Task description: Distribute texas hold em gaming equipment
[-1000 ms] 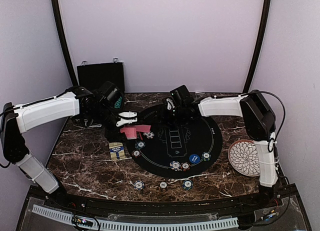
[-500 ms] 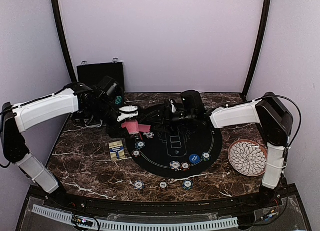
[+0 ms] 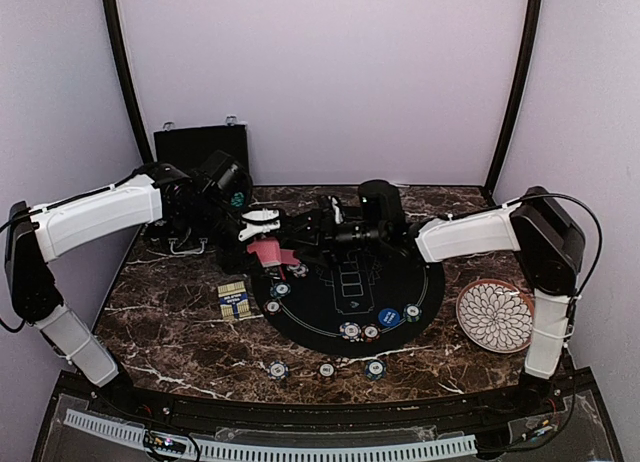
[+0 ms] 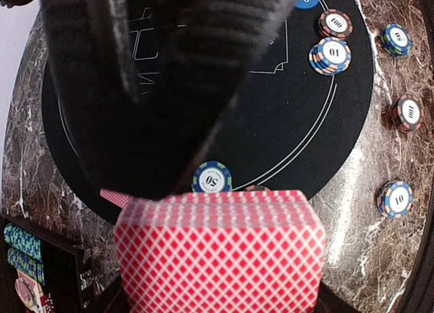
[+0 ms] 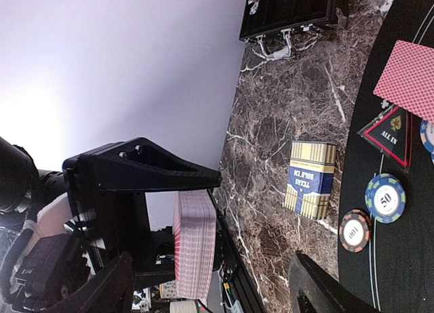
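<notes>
Left pincer (image 3: 255, 232) grips the stack of red-pink-backed playing cards (image 4: 220, 252) above the ten o'clock edge of the round black felt mat (image 3: 400, 274) on the dark marble bench (image 3: 170, 322). The right pincer (image 5: 211, 262) is spread open at the stack's three o'clock.

The playing cards (image 4: 220, 259) have red backs with a white diamond lattice. The round mat (image 3: 400, 282) is black with thin white lines; the desk (image 3: 170, 332) is dark brown marble veined white. The triangle marker (image 5: 388, 133) is black, edged red; the card box (image 5: 310, 181) gold-striped, blue-labelled.

Top view: both arms extend toward upper centre, grippers facing. Left gripper (image 3: 258, 229) clamps a deck (image 4: 220, 252). Right gripper (image 3: 298, 228) has jaws spread wide.
</notes>
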Controlling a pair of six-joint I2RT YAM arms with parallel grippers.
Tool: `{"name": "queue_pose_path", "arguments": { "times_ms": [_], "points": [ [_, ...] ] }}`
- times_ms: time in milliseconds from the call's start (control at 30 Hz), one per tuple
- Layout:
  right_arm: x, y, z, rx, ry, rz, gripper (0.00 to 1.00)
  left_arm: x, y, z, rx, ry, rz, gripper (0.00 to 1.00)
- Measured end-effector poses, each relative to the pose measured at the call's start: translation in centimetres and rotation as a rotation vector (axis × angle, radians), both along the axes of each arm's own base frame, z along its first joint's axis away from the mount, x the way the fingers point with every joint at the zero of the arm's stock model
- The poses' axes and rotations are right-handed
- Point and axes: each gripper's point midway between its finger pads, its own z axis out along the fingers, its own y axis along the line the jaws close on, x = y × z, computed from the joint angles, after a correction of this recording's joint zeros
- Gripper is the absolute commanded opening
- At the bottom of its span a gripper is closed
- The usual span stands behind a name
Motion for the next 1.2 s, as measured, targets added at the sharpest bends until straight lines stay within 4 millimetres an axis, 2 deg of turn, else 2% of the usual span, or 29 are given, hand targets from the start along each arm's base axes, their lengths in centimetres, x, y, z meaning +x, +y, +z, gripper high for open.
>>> {"name": "queue_pose_path", "arguments": {
  "times_ms": [567, 800, 1200],
  "points": [
    [-0.7, 0.9, 0.3, 0.016, 0.009, 0.020, 0.82, 0.3, -0.4, 0.9, -0.020, -0.008, 0.003, 0.00],
    [-1.0, 1.5, -0.5, 0.012, 0.024, 0.038, 0.82, 0.3, -0.4, 1.0, -0.023, -0.008, 0.005, 0.00],
    [-1.3, 3.7, 0.3, 0.045, 0.023, 0.088, 0.82, 0.3, -0.5, 1.0, -0.026, -0.004, 0.003, 0.00]
  ]
}}
